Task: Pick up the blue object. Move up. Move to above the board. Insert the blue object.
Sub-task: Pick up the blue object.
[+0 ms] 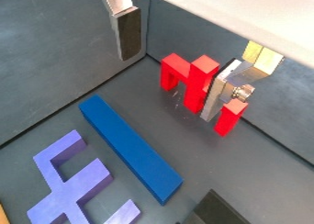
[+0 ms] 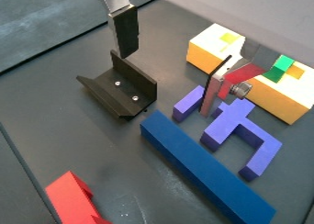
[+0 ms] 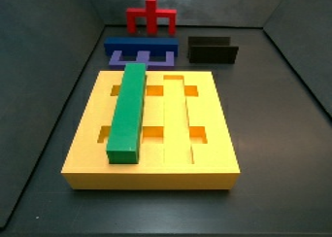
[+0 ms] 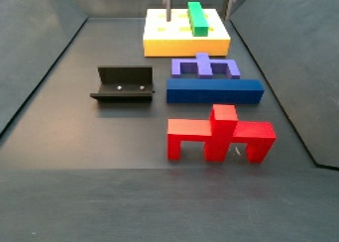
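gripper [image 2: 172, 76] hangs above floor, fingers [image 2: 125, 30] spread wide, nothing between them; fingers seen in one side view, at top. blue object [image 2: 203, 163] lies flat on floor beneath, ungrasped. judgement: task not begun, pick, lift, carry, insert all left. purple notched block [image 2: 230, 127] just beside bar's long side, may crowd fingers. fixture [image 2: 119, 85] near, red piece [image 1: 196, 85] on other side. farther off, board [image 3: 208, 149] with green bar [image 3: 127, 110] seated in one groove; other grooves free.

Dark grey floor [image 3: 279, 173], enclosed by dark walls [image 3: 65, 8].
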You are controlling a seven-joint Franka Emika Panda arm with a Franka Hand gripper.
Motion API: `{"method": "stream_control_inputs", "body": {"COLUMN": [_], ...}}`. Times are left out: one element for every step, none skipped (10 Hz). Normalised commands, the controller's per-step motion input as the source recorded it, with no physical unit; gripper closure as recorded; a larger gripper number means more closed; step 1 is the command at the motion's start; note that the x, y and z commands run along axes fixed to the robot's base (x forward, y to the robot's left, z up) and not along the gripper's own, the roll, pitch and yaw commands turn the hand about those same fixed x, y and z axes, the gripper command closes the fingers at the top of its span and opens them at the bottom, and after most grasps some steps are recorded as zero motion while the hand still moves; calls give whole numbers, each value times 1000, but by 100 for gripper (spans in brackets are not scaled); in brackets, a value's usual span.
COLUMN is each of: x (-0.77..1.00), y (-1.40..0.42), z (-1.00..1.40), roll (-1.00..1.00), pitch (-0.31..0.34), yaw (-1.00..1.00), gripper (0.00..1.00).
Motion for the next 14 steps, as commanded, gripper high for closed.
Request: {"method": "stream_control_inputs", "body": {"x": [-71, -83, -69, 0, -169, -54, -89, -71, -40, -37, -29, -14, 0, 0], "y": [0, 0, 0, 0, 0, -11, -29, -46, -54, -49, -40, -46, -43, -43], "z": [-51, -14, -31, -63, -123, -203, -220, -237, -266, -283, -266, -251, -251, -246], "roll": [-57, -27, -19, -84, -126, -126, -136, -143, -166, -177, -179, -170, -156, -137], "pitch": [-63, -50, -44, -84, -97, -96, -93, -90, -93, -106, -104, -89, -80, -61], "yaw": [-137, -94, -60, -231, -597, -783, -811, -843, -874, -909, -920, -914, -917, -911], "gripper": [0, 0, 0, 0, 0, 0, 0, 0, 0, 0, 0, 0, 0, 0]}}
